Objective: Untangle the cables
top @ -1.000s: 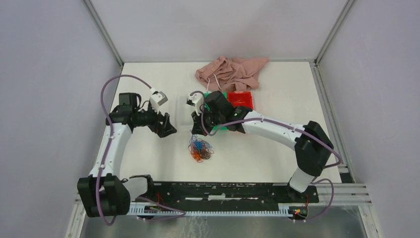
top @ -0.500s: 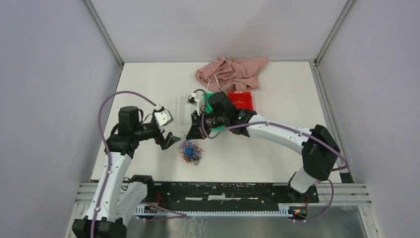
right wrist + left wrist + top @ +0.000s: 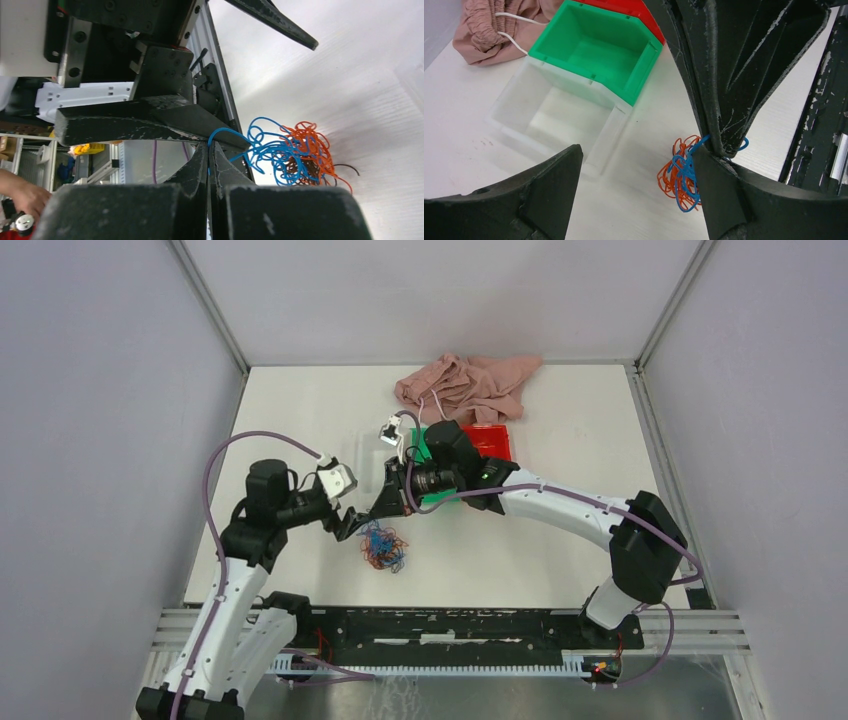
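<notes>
Seen from above, my left fingers (image 3: 350, 524) and right fingers (image 3: 382, 506) meet tip to tip near the middle of the tabletop (image 3: 300, 410). The cables (image 3: 384, 548) lie just on the near side of them as a small tangle of orange, blue and dark strands. A red bin (image 3: 492, 443) shows behind my right wrist, and I cannot see into it from here. A pink cloth (image 3: 465, 385) is bunched at the far edge.

In the left wrist view, my left fingers stand wide apart and grip nothing, with bare tabletop between them. The cables (image 3: 681, 175) lie beside one of these fingers, and a blue strand rises to the tip of my right fingers (image 3: 719, 135), which reach in from the top of this view. The green bin (image 3: 594, 50) is empty. The clear bin (image 3: 554, 112) touches its near wall and is empty too. Only a strip of the red bin's rim shows behind the green one. The pink cloth, with a white drawstring (image 3: 521, 19), lies just beside the green bin.

In the right wrist view, my right fingers (image 3: 209, 150) are pressed together on a blue strand. It loops out to the rest of the cables (image 3: 300, 155), which rest on the tabletop. One of my left fingers lies just beside my right tips, and the other is well apart from them.
</notes>
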